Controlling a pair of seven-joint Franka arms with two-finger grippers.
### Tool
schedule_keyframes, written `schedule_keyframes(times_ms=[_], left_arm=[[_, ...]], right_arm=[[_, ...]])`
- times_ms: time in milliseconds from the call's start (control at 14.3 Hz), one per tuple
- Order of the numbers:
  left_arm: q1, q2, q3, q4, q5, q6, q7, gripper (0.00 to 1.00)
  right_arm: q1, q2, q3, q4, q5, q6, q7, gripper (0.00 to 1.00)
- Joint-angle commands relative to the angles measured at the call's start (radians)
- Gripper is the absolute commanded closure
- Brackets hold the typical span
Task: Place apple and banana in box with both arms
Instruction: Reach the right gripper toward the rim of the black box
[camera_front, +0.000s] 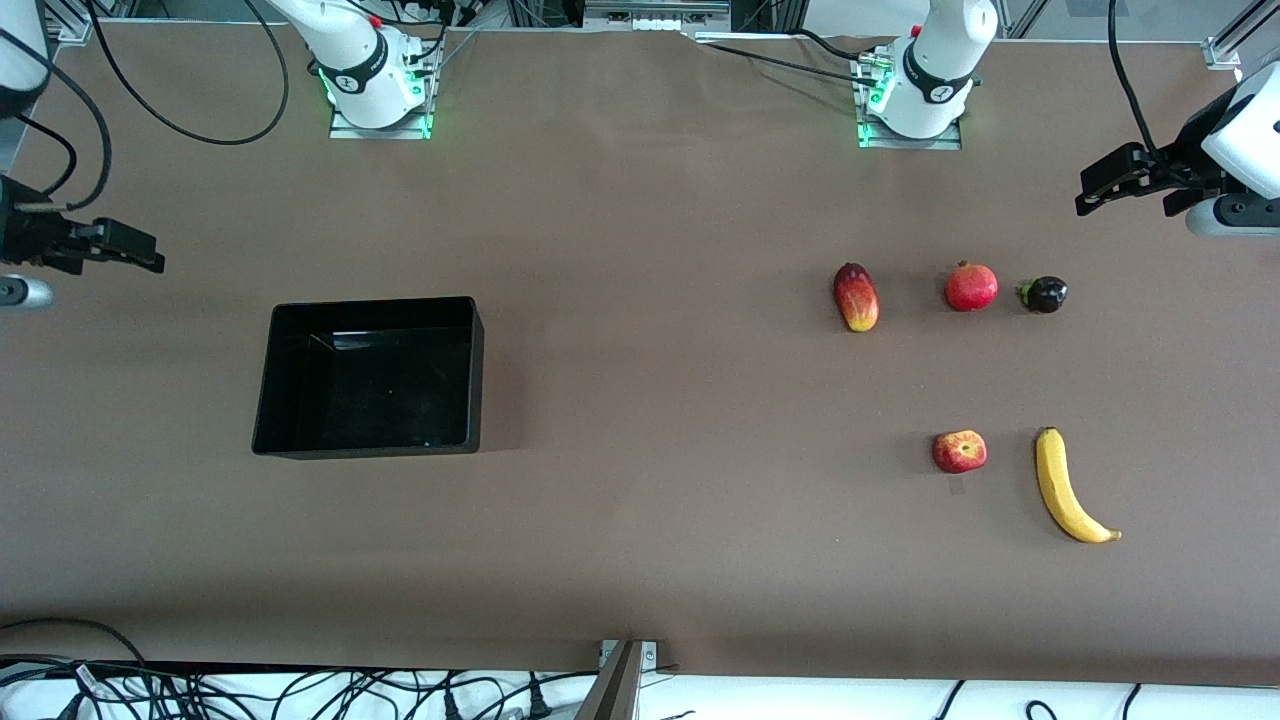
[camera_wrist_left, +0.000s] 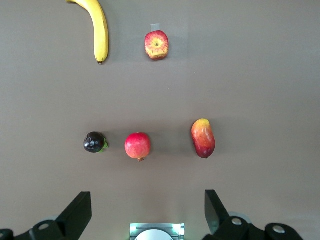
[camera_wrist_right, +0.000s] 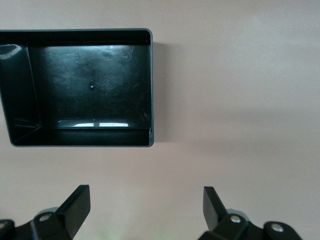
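Banana (camera_front: 1070, 490) lies on table (camera_front: 650, 500) nearest the front camera, toward left arm's end, apple (camera_front: 960, 451) just beside it. Black box (camera_front: 370, 440) sits well apart toward right arm's end, nothing in it. Farther back, a row: mango (camera_front: 856, 297), pomegranate (camera_front: 971, 287), mangosteen (camera_front: 1044, 294). Left tool (camera_front: 1110, 188) hangs released over the table edge at its own end. Right tool (camera_front: 125, 247) hangs released at the other end; only the left arm waits.
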Motion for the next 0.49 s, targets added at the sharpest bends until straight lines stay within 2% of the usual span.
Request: schedule_keyframes(times_ms=[0,140,280,420], left_arm=[[0.004,0.016,0.002,0.038,-0.025,-0.024,0.003,0.00],[0.002,0.016,-0.003,0.040,-0.023,-0.024,-0.003,0.00],[0.000,0.016,-0.004,0.040,-0.023,-0.024,-0.006,0.00],[0.000,0.016,-0.006,0.040,-0.023,-0.024,-0.016,0.00]], right_arm=[[-0.004,0.052,0.007,0.003,-0.012,0.064,0.030,0.00],[-0.004,0.064,0.007,-0.071,-0.012,0.210,0.030,0.00],[-0.006,0.055,0.002,-0.210,-0.010,0.339,0.032,0.00],[-0.007,0.058,-0.001,-0.345,-0.006,0.542,0.034,0.00]])
